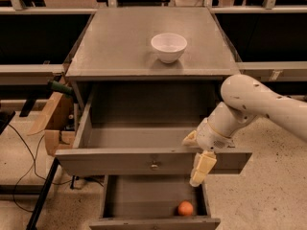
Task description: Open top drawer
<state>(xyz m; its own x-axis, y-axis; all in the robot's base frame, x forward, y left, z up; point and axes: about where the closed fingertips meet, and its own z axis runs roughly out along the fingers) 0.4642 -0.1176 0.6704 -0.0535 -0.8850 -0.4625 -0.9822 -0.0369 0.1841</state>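
At the front of the grey cabinet [144,56], the top drawer [120,161] stands pulled well out. Its deep grey interior is exposed and its front panel projects forward of the cabinet face. The brass knob [154,166] sits at the panel's centre, untouched.

Step in hand: judged from this position, the opening stroke is only just starting. The next move probably calls for a grip on the panel and a pull further out, then a clean lift off the panel, straight up and back, so that the drawer is not nudged shut.

Gripper [201,167]: located at the right part of the front panel, right of the knob, pointing downward across the panel's top edge. It appears to touch the panel. It is not yet clamped on the edge; whether it is starting to close cannot be told from this view.

Arm [261,104]: enters from the right, elbow raised beside the cabinet's right corner, forearm angled down and left to the wrist.

A lower drawer [144,222] also stands open, with an orange object [185,208] inside. A white bowl [169,47] rests on the cabinet top.
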